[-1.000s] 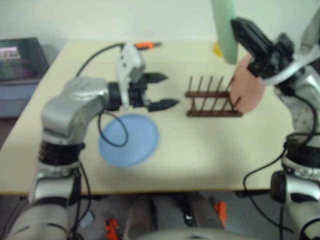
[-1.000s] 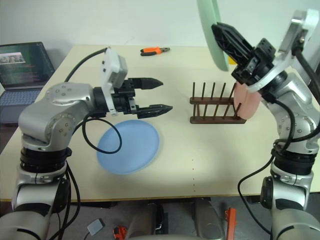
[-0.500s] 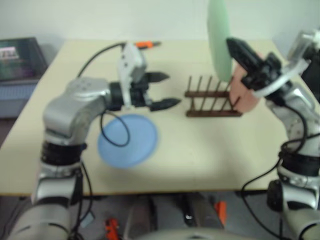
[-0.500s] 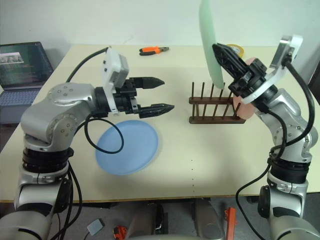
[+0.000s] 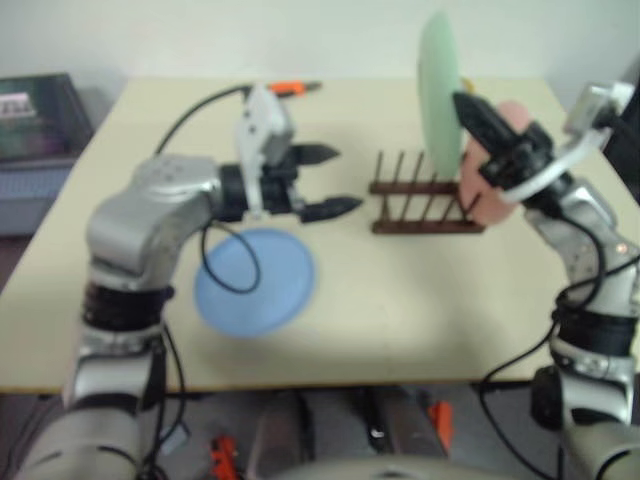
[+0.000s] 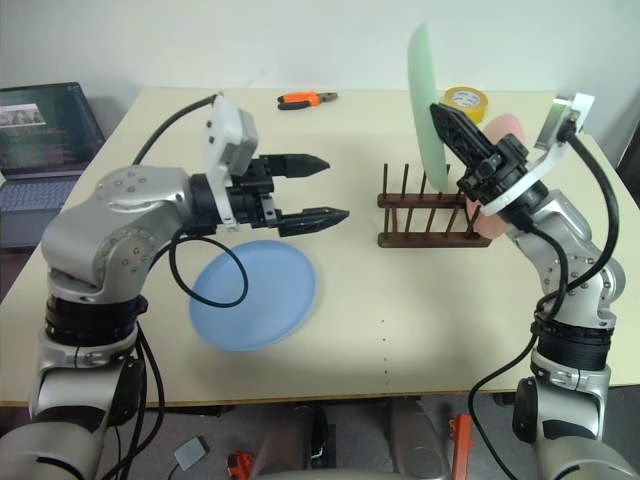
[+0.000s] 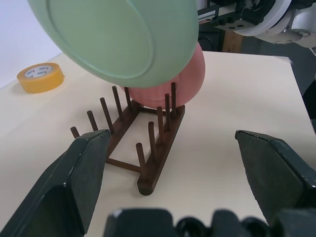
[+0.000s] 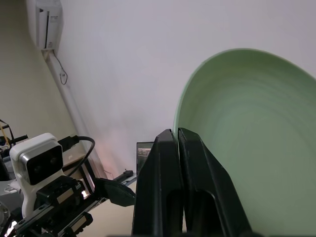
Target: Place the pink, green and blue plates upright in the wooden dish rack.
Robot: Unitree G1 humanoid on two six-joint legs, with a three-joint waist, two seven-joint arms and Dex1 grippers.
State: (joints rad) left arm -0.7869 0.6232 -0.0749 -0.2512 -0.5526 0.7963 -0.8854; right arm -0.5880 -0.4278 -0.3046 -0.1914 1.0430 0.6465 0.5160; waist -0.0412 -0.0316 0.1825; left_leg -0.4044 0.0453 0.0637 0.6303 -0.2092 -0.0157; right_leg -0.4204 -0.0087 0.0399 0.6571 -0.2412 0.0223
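Right end effector (image 6: 452, 125), clamped on the green plate (image 6: 424, 95), has lowered it toward the wooden dish rack (image 6: 430, 215), beside the already-slotted pink plate (image 6: 497, 180). Insertion looks next. Left end effector (image 6: 320, 190) hangs with fingers apart above the blue plate (image 6: 255, 293), which lies flat on the surface (image 6: 400, 320).

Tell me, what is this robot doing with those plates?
It is loading plates into a wooden dish rack. The right gripper is shut on the rim of a green plate, holding it upright above the rack. A pink plate already stands at the rack's far end. A blue plate lies flat on the table, and the left gripper hovers open above it.
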